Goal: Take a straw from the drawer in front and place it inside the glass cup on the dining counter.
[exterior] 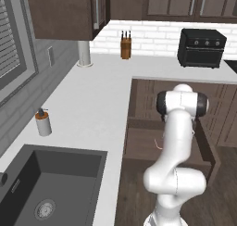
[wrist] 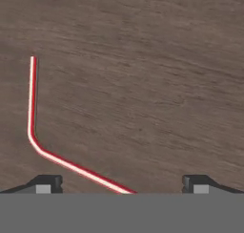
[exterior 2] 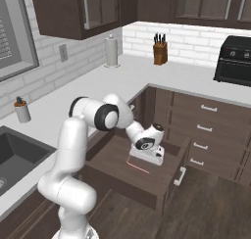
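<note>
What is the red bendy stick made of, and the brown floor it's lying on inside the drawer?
The straw looks like smooth, glossy plastic: bright red with a pale shine line along it and a neat bend. The drawer bottom looks like dark brown wood with a dull finish, streaked with grain lines. Since this is a rendered scene, both are only guesses from looks.

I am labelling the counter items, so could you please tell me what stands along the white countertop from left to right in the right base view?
Soap dispenser → paper towel roll → knife block → black toaster oven, all on the countertop.
</note>
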Robot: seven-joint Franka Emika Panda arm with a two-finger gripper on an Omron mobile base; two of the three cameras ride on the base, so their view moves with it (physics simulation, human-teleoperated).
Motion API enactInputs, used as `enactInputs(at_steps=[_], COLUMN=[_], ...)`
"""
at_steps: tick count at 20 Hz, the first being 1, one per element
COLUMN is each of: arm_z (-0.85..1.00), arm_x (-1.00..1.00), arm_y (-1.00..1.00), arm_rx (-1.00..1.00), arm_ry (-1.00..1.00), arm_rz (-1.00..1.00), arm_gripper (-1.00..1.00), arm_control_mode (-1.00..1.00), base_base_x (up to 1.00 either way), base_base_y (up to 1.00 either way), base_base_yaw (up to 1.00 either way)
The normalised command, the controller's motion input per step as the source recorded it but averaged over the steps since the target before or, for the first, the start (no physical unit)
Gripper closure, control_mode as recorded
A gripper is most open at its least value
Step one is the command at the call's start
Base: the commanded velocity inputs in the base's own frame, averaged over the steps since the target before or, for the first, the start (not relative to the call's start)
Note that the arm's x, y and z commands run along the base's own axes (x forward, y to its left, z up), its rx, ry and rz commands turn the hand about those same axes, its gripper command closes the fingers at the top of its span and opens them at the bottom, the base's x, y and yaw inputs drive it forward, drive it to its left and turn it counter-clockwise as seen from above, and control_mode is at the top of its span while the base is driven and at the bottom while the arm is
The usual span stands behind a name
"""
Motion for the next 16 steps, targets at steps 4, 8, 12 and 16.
enactInputs(at_steps=[4, 8, 12, 16], arm_z=[-0.42, -0.09, 0.02, 0.02], arm_x=[0.41, 0.05, 0.00, 0.00], arm_y=[0.25, 0.08, 0.03, 0.00], arm_rx=[-0.08, 0.00, 0.00, 0.00], arm_ry=[0.00, 0.00, 0.00, 0.00], arm_rz=[0.21, 0.31, 0.38, 0.35], arm_gripper=[-1.00, -1.00, -1.00, -1.00], arm_control_mode=[-1.00, -1.00, -1.00, -1.00], base_base_x=[0.00, 0.00, 0.00, 0.00], base_base_y=[0.00, 0.00, 0.00, 0.00], base_base_yaw=[0.00, 0.00, 0.00, 0.00])
